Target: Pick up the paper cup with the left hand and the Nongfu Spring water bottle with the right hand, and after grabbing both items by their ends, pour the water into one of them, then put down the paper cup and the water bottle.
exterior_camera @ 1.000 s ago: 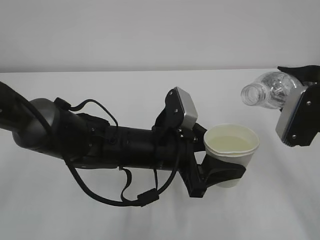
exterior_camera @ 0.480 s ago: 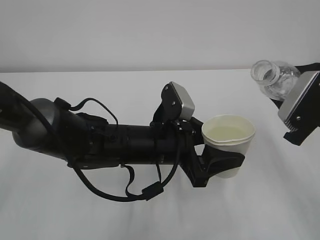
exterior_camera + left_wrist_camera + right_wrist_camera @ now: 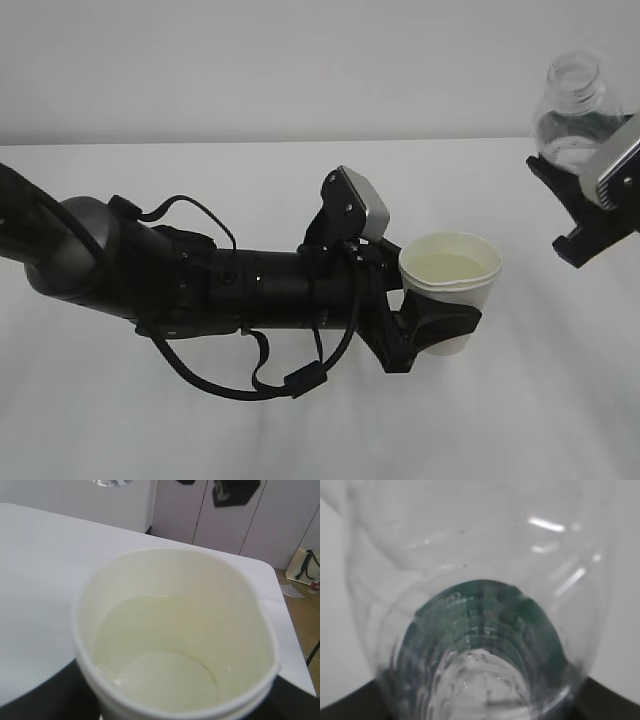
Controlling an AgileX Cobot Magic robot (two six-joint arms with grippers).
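My left hand [image 3: 443,325] is shut on the lower part of the white paper cup [image 3: 455,300], holding it upright above the table. Water [image 3: 449,265] lies in the cup; in the left wrist view the cup [image 3: 100,605] fills the frame, with the water [image 3: 165,655] pale and still. At the upper right, my right hand [image 3: 577,207] is shut on the base of the clear Nongfu Spring water bottle [image 3: 573,110]. The bottle stands upright with its open neck at the top, away from the cup. Through the bottle [image 3: 480,555] its green label [image 3: 485,605] shows; black fingers [image 3: 350,707] flank it.
The white table [image 3: 300,170] runs to a pale wall behind. My left arm [image 3: 200,285] with its loose cables lies across the left and middle. In the left wrist view, the table's far right edge [image 3: 280,590] meets a floor where a bag sits.
The bottle has swung from lying tilted with its mouth toward the cup to upright, rising and drifting right. The cup has shifted slightly left with the left hand.
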